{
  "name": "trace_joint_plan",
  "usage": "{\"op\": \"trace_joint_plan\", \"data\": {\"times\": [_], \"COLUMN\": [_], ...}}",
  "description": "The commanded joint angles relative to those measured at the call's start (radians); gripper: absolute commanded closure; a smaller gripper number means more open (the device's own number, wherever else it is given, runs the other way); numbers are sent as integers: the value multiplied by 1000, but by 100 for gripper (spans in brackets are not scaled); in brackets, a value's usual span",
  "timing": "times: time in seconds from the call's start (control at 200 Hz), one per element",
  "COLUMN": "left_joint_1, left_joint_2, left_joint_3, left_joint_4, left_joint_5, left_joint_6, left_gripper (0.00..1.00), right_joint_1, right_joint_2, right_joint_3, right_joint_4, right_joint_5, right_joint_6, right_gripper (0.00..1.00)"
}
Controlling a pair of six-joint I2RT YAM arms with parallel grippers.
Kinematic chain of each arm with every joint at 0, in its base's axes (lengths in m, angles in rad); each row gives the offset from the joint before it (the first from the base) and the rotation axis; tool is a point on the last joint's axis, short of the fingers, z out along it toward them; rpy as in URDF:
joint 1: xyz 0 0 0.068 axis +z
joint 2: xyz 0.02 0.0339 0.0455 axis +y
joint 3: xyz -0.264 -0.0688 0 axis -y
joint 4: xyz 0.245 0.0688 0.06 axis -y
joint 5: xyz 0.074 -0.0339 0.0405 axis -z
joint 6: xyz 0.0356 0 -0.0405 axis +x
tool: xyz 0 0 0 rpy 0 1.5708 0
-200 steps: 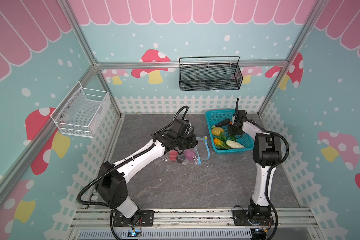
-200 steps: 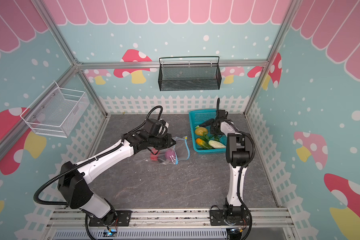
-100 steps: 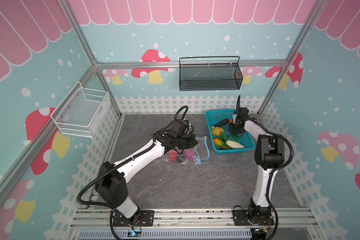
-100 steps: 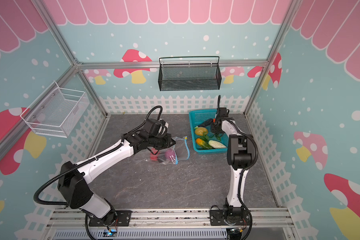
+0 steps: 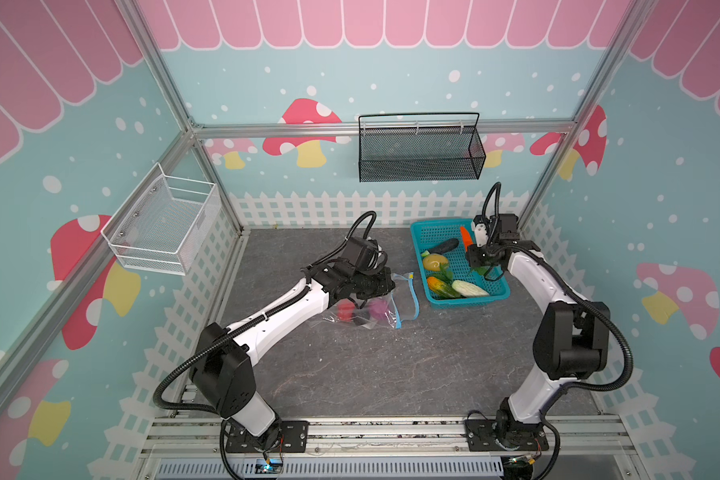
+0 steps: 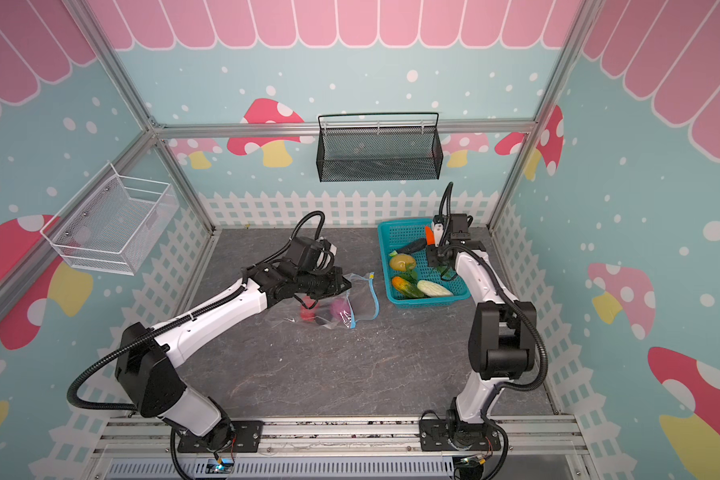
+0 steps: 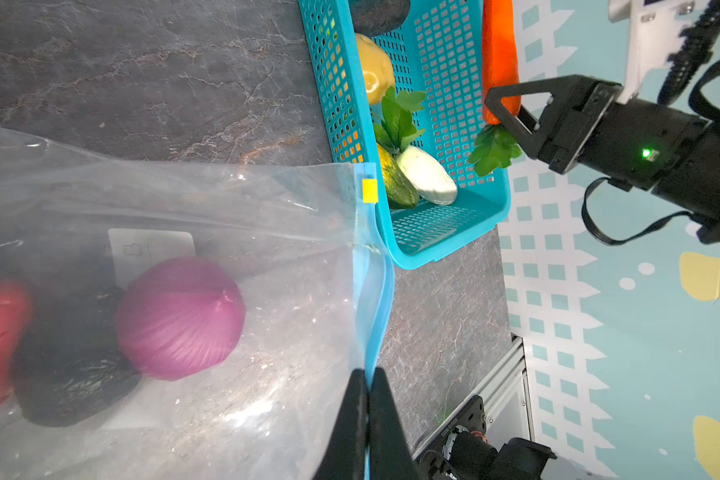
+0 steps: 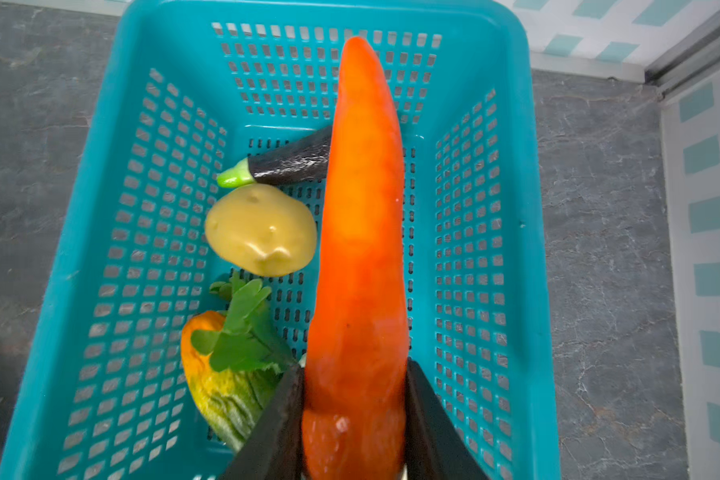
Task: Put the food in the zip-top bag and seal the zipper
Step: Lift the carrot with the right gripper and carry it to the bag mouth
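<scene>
Carrot (image 8: 358,208) in right pincer (image 8: 354,368); left pincer (image 7: 367,376) on zipper (image 7: 381,299)

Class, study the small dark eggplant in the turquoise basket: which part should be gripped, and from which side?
Probably grip the eggplant across its dark mid-body, coming down from above. It lies on its side and is slim there, and the basket walls block sideways approaches.

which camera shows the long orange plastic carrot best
The right wrist view: the long orange plastic carrot fills the frame, gripped by the right pincer over the turquoise plastic lattice basket. The left wrist view crops its tip; both top views show only a small orange sliver.
</scene>
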Motion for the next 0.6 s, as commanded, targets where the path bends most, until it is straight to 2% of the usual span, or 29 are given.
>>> {"op": "trace_joint_plan", "data": {"times": [0.0, 0.285, 0.41, 0.535, 0.59], "left_joint_1": [5, 5, 5, 6, 5], "left_joint_2": [-21, -19, -4, 4, 9], "left_joint_3": [44, 64, 72, 82, 86], "left_joint_4": [-21, -25, -27, -35, -35], "left_joint_5": [3, 11, 30, 32, 32], "left_joint_6": [21, 30, 30, 37, 39], "left_gripper": [100, 100, 100, 100, 100], "right_joint_1": [50, 192, 233, 262, 275], "right_joint_2": [-83, -268, -387, -505, -558], "right_joint_3": [-71, -240, -327, -382, -410], "right_joint_4": [49, 95, 108, 67, 51], "right_joint_5": [-30, 109, 90, 19, -15], "right_joint_6": [-164, -373, -412, -429, -458], "right_gripper": [76, 79, 84, 87, 94]}}
